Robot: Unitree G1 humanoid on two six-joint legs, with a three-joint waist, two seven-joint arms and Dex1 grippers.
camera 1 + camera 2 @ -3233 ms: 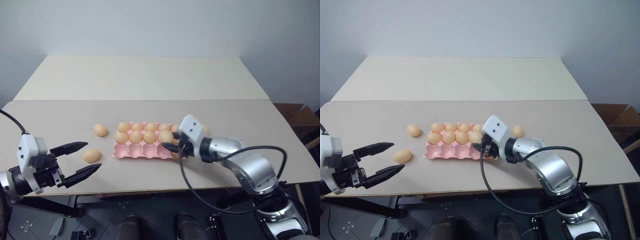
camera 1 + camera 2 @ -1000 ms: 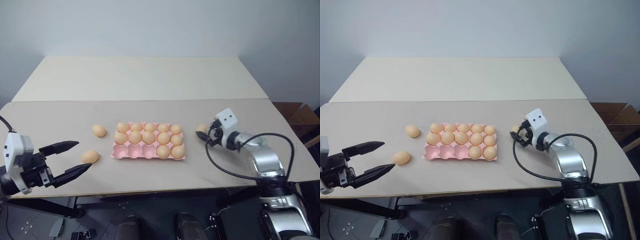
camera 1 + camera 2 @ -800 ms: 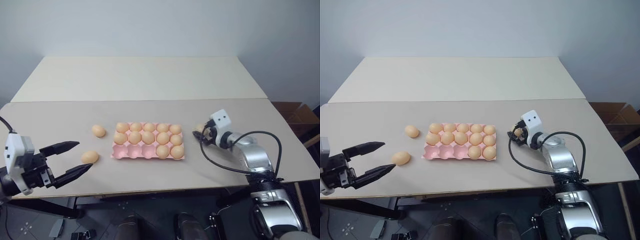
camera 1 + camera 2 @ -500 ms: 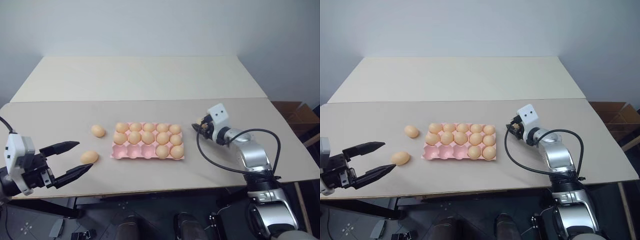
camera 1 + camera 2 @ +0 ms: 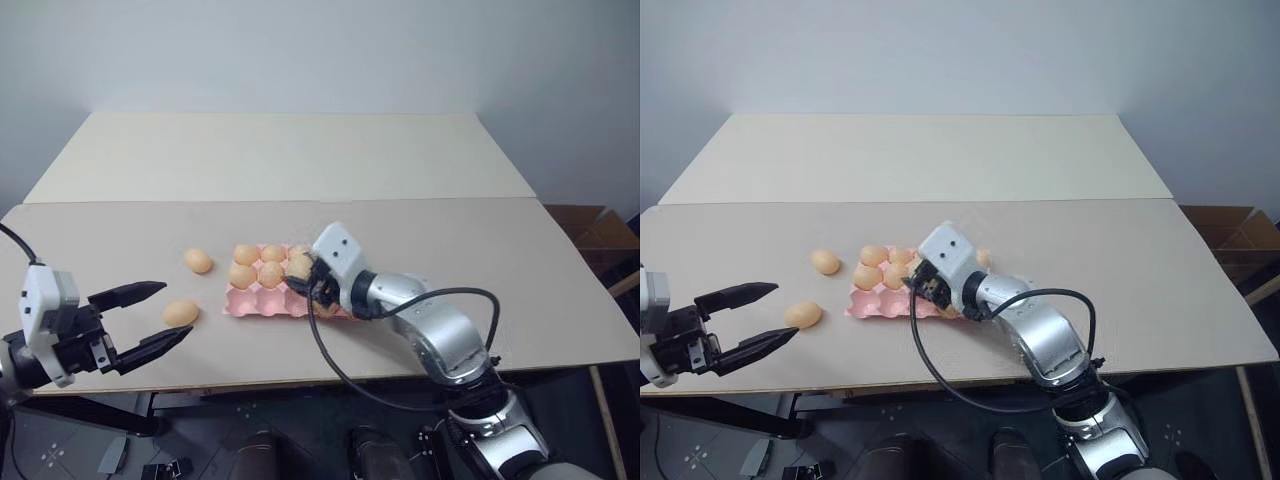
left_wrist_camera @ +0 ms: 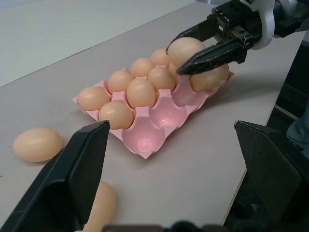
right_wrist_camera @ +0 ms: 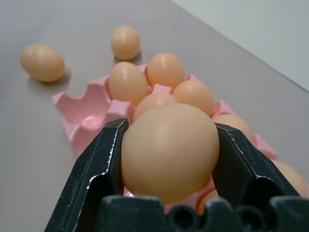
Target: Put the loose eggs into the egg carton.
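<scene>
An egg (image 7: 169,151) sits clamped between the two black fingers (image 7: 99,164) of the right gripper (image 6: 205,46), which hangs just above the pink carton (image 6: 159,123), over its near row toward the right half. The egg is clear of the cups, not resting in one.

The carton lies flat near the middle of the desk (image 5: 500,240). Its far and middle rows hold eggs; from the left wrist view I count several in the left part of those rows, and two more eggs (image 6: 208,79) in the near row at the right end, just under the gripper. The near cups (image 6: 157,116) on the left side are bare and pink. The right arm covers the carton's right end in the head views, so I cannot tell exactly how many cups are filled there.

Two loose eggs lie on the desk to the left of the carton: one (image 5: 198,261) level with its far rows, a little apart from it, and another (image 5: 181,313) nearer the front edge.

The left gripper (image 5: 155,315) hovers at the desk's front-left, its fingers spread wide and holding nothing, with the nearer loose egg just past their tips.
</scene>
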